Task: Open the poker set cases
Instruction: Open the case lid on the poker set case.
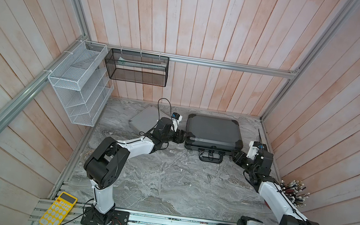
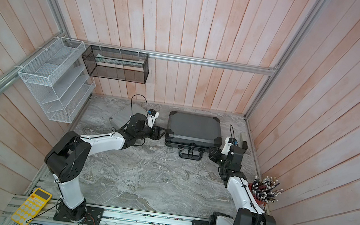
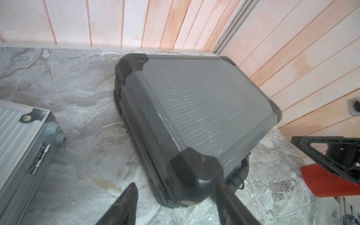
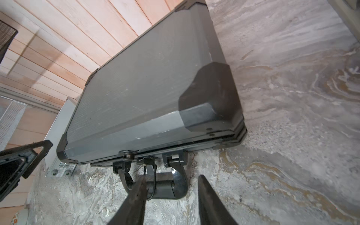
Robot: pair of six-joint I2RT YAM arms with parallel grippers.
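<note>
A: Any writing?
B: Nothing I can read. The yellow calculator (image 1: 58, 211) has key marks that are too small.
A: Materials?
B: The dark grey case (image 1: 215, 130) has a finely ribbed lid and moulded black corner caps. It lies flat and closed at the far side of the marble-patterned table (image 1: 164, 176), with its glossy black handle (image 4: 165, 187) facing the robot. The silver case (image 1: 145, 120) is ribbed aluminium, far left, partly behind the left arm.
A: Hands?
B: The left gripper (image 3: 177, 185) is partly open beside the near-left corner cap, gripping nothing. The right gripper (image 4: 172, 177) has its fingers apart to the right of the handle; they don't touch it
</note>
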